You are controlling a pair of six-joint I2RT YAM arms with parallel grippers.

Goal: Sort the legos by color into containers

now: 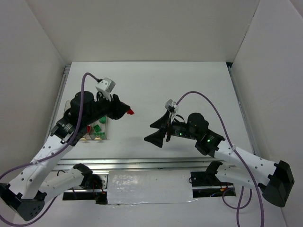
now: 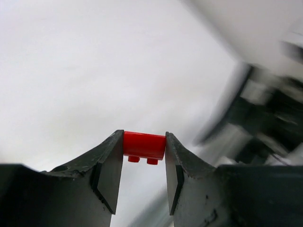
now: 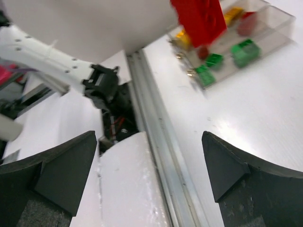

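We see the left gripper left of centre in the top view, held off the white table, its jaws narrow and clamped on a red lego. In the left wrist view that lego sits at the very tips, in the lower middle of the frame. It is pinched flat by its two ends, with two studs pointing down and nothing but blurred white surface behind it. The right gripper faces it from just right of centre in the top view. It is near but apart, its jaws spread wide with nothing between them. Through that gap we see the table and a metal rail running up the frame. The containers lie at the upper right of the right wrist view, and in the top view at centre left, partly under the left arm. Green legos lie in the compartment along the containers' lower edge in that frame, and yellow legos lie higher up. A large blurred red piece shows at the top edge, in front of the containers. It is the held lego.
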